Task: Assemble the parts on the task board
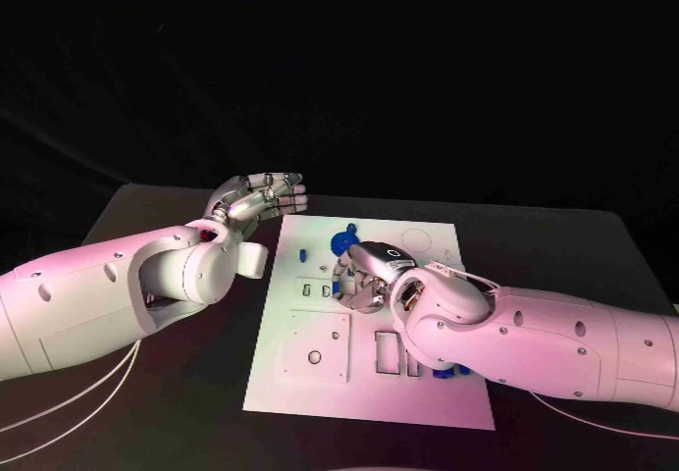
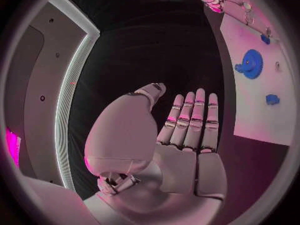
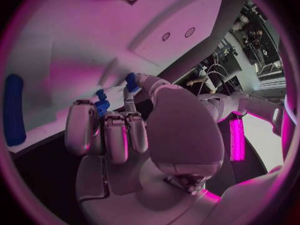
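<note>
The white task board [image 1: 304, 383] lies in the middle of the black table. My right hand [image 1: 365, 277] is down on the board's middle with its fingers curled. In the right wrist view its thumb and a fingertip [image 3: 129, 105] pinch a small blue part [image 3: 131, 81], and a second small blue part [image 3: 100, 104] sits by the other fingertips. A blue gear [image 1: 344, 240] stands on the board just beyond that hand. My left hand [image 1: 262, 201] hovers off the board's far left corner, holding nothing, fingers straight and side by side [image 2: 190, 120].
The blue gear [image 3: 14, 110] lies on the board beside my right hand. More blue parts [image 1: 450, 371] sit near the board's right edge under my right forearm. The left wrist view shows the blue gear [image 2: 251, 63] and a small blue part [image 2: 272, 99].
</note>
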